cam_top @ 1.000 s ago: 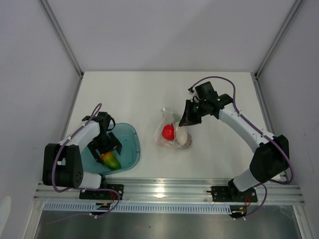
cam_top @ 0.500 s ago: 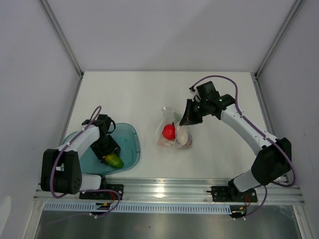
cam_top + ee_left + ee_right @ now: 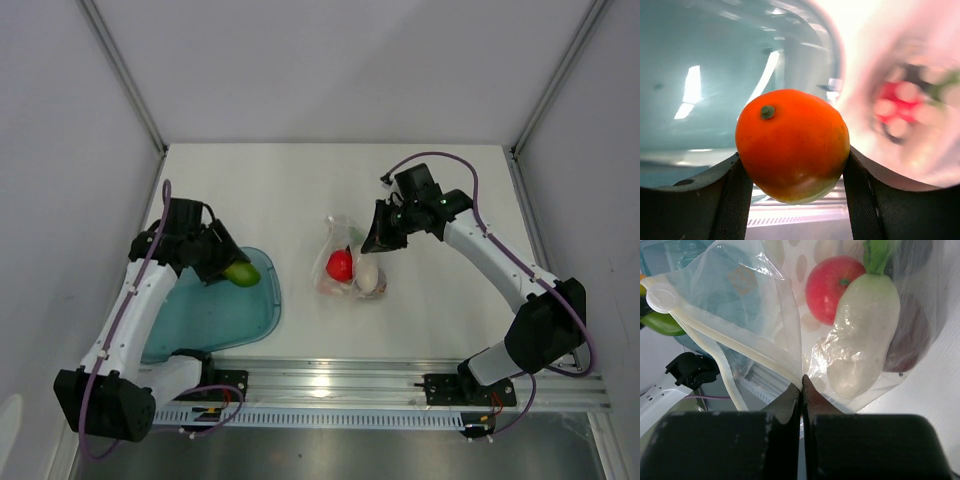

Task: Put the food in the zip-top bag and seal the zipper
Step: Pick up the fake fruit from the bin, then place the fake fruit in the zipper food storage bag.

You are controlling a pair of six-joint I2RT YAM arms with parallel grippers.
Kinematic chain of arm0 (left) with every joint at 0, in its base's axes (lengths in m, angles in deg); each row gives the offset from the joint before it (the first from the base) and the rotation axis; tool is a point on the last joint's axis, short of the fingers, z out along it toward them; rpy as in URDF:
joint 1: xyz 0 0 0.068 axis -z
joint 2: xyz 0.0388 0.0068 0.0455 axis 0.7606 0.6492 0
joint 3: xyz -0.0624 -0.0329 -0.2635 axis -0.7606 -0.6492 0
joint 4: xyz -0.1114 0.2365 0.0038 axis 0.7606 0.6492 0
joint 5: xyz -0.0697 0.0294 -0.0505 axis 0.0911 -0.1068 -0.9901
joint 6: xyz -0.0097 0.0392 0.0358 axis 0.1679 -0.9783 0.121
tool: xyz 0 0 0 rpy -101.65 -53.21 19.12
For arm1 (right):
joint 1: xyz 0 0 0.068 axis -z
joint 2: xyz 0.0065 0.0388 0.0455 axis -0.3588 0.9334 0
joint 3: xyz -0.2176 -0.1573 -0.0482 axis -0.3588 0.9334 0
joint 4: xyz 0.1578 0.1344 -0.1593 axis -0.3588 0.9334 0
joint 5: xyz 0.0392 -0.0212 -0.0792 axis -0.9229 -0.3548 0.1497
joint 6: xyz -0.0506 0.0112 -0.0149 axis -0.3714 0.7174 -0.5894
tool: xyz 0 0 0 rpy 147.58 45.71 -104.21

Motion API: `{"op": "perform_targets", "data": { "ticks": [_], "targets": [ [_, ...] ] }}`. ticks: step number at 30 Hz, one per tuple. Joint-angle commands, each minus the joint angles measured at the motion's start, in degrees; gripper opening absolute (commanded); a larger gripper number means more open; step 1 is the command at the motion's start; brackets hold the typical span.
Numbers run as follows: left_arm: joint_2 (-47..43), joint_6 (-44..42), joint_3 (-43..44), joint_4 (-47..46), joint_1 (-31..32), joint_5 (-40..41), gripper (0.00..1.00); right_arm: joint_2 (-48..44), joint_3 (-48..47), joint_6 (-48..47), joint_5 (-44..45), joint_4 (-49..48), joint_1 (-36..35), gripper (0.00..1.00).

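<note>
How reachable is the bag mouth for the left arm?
Likely yes: only tabletop separates the left gripper, shut on the orange-green fruit, from the zip-top bag, which the right gripper pinches at its zipper.

The bag (image 3: 335,243) lies in the middle of the table (image 3: 300,190), a round fruit (image 3: 339,264) and an oblong piece (image 3: 367,275) side by side inside. The right gripper (image 3: 368,243) pinches its far right edge. The tray (image 3: 215,320) sits to its left, the left gripper (image 3: 236,270) holding a fruit piece (image 3: 792,145) over its far rim.
</note>
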Motion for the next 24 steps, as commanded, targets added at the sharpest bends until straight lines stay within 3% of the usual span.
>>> {"op": "perform_targets", "data": {
  "ticks": [1,5,15,24],
  "targets": [
    [-1.0,-1.9,4.9,-4.3,2.7,-9.0,0.01,-0.2,-2.2,-1.5,-0.1,0.6,-0.1,0.00],
    [-1.1,0.7,6.7,-12.1,7.3,-15.0,0.01,-0.2,-3.1,-1.9,0.0,1.3,-0.1,0.00],
    [5.2,-2.7,13.4,-32.9,23.7,-30.6,0.00,-0.8,-4.4,-1.8,-0.2,2.0,-0.1,0.00],
    [14.1,-7.7,18.6,-33.5,32.7,-38.4,0.01,-1.8,-5.2,-2.1,0.3,3.2,-0.4,0.00]
  ]
}}
